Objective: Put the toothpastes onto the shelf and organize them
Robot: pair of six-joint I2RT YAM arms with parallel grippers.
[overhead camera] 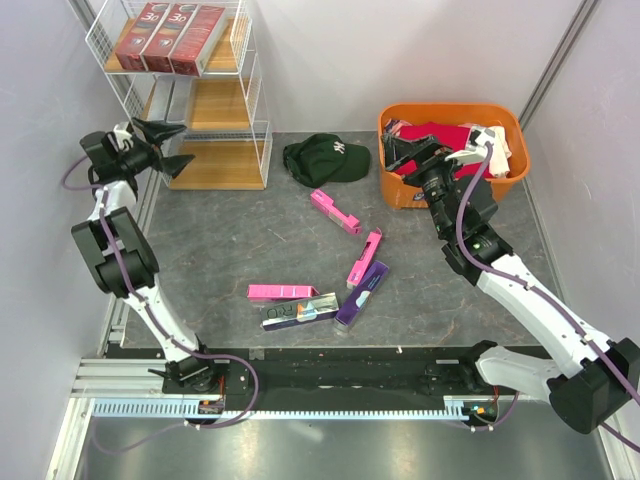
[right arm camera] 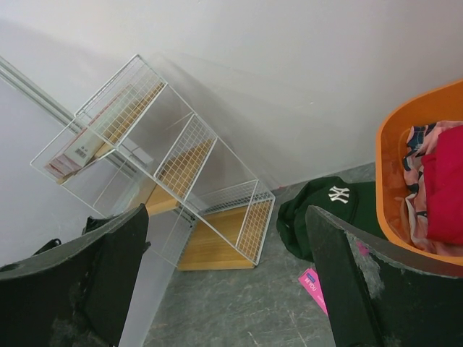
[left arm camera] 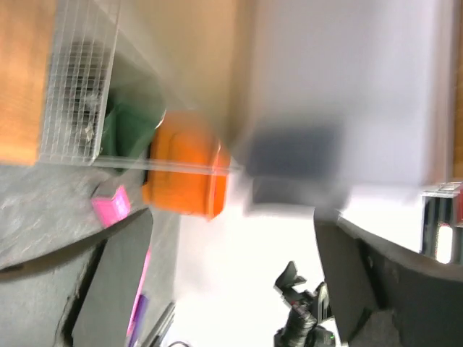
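On mat (overhead camera: 230, 235), spotting loose toothpastes (overhead camera: 335, 211), mostly diagonal, nearer right gripper (right arm camera: 226, 217) than left gripper (overhead camera: 187, 144) at shelf (overhead camera: 220, 165); both splayed wide, empty.

This is looking like a robotics lab test cell — bare white partition walls (overhead camera: 400, 60) are boxing in a grey table (overhead camera: 230, 230), and robot arms (overhead camera: 520, 290) are standing bolted to an aluminium rail (overhead camera: 330, 410) along its near edge.

A white NY logo stands on the dark green cap (right arm camera: 318, 217); nothing else reads clearly.
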